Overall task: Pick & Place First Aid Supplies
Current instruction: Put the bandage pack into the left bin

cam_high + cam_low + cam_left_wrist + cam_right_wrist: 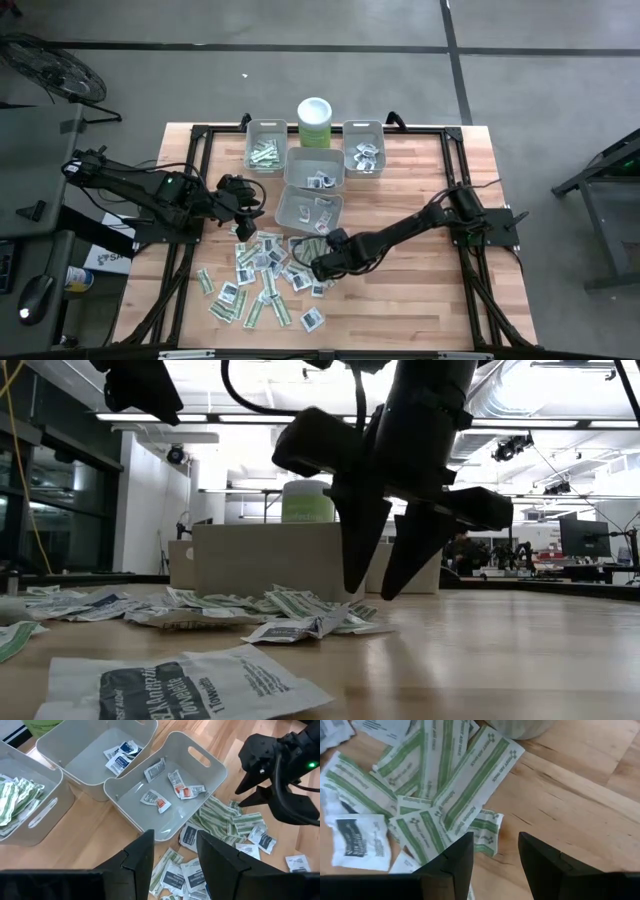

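Packets [262,275] everywhere: a loose heap of small flat paper sachets sprawls across the wood at the table's front-left, many overlapping. Narrow white strips with green stripes and print [470,785] lie fanned over one another, flat. Among them sit little white squares with a dark printed block [357,842], face up. One square [180,685] lies apart, nearest the table's front edge, corners slightly curled. More sachets, some seemingly with a red mark [159,802], rest scattered and slightly crumpled.
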You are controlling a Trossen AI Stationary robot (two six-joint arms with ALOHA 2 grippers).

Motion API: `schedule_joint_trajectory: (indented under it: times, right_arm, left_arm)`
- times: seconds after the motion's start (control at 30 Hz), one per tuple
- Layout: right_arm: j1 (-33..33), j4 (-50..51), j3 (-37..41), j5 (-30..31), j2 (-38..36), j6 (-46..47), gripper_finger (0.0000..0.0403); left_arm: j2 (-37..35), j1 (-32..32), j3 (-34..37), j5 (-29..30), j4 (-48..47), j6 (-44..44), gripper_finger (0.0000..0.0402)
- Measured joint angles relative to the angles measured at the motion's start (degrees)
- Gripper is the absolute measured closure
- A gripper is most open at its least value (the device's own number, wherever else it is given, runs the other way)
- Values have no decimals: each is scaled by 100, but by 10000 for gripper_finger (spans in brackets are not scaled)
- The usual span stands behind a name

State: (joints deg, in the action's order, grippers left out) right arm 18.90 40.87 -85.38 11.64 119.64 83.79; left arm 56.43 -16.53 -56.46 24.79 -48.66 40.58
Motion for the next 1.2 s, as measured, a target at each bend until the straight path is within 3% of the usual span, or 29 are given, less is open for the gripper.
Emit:
schedule_joint_trajectory:
  times: [0.47, 0.63, 0.93, 1.2]
  right_arm:
    - [-12, -175, -11, -230, 196, -39, 257]
    - [-15, -136, -11, -240, 196, -37, 292]
    - [-20, 15, -3, -268, 196, -292, 390]
    - [29, 230, 1, -274, 137, -286, 401]
  left_arm:
    - [2, 0, 2, -21, -111, 0, 254]
    - [2, 0, 2, -28, -125, 0, 254]
    - [0, -1, 1, -31, -126, 0, 254]
    - [2, 0, 1, -35, -125, 3, 254]
